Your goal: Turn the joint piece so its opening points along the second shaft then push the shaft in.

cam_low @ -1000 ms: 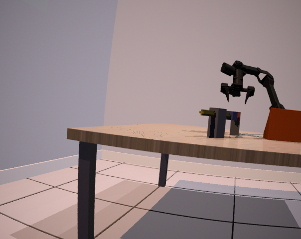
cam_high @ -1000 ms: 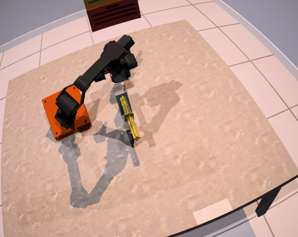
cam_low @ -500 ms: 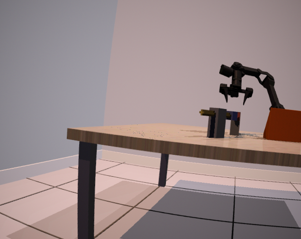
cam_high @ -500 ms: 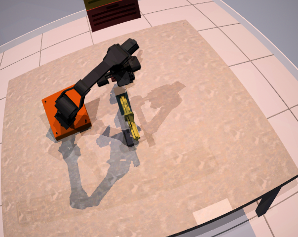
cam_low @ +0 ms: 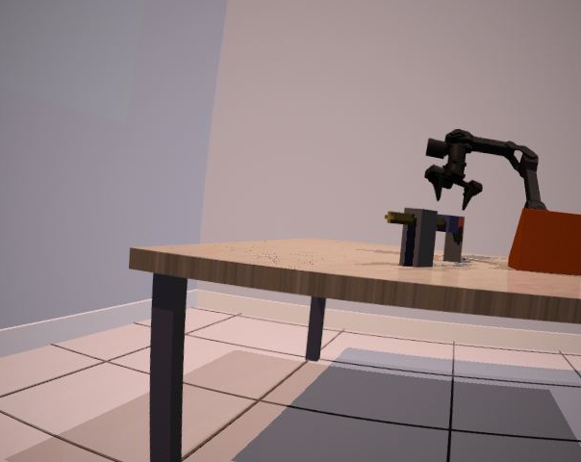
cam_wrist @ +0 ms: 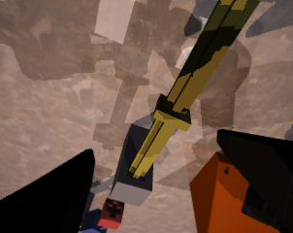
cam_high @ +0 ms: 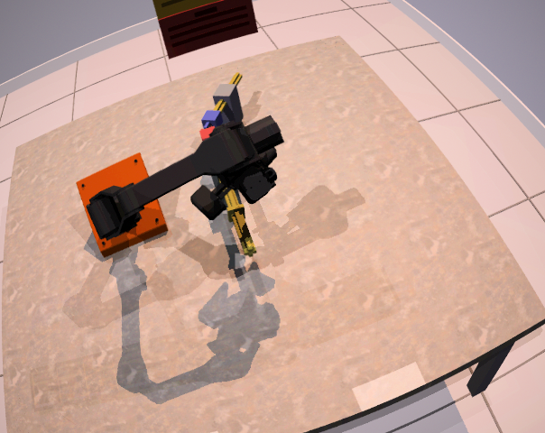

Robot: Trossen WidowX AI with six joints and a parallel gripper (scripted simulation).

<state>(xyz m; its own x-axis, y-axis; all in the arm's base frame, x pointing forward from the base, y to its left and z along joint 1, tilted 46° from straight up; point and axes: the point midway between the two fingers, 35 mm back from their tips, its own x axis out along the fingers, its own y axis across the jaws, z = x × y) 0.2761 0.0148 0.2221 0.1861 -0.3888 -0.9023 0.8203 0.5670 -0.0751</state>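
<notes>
My gripper [cam_high: 229, 198] [cam_low: 450, 204] [cam_wrist: 157, 145] is open and empty; its fingertips are above and either side of the second shaft in the wrist view. The yellow second shaft [cam_high: 241, 227] [cam_wrist: 190, 83], with a square collar [cam_high: 235, 212] [cam_wrist: 173, 116], runs into the second grey block [cam_low: 452, 246] [cam_wrist: 132, 192]. The red joint piece [cam_high: 207, 133] [cam_low: 461, 222] [cam_wrist: 112, 215] sits beyond that block, its cross-shaped opening facing roughly towards the block. It is hinged to the blue piece [cam_high: 212, 116] [cam_low: 449, 222] on the first shaft [cam_high: 220, 105] [cam_low: 400, 217]. The second shaft's joint-side end is hidden.
The first grey block [cam_high: 226, 91] [cam_low: 425, 239] stands at the far end of the first shaft. The orange base [cam_high: 118, 174] [cam_low: 554, 243] [cam_wrist: 214, 194] stands beside the shafts. The arm crosses above the second block in the top view. Shadows lie on the table [cam_high: 403, 261].
</notes>
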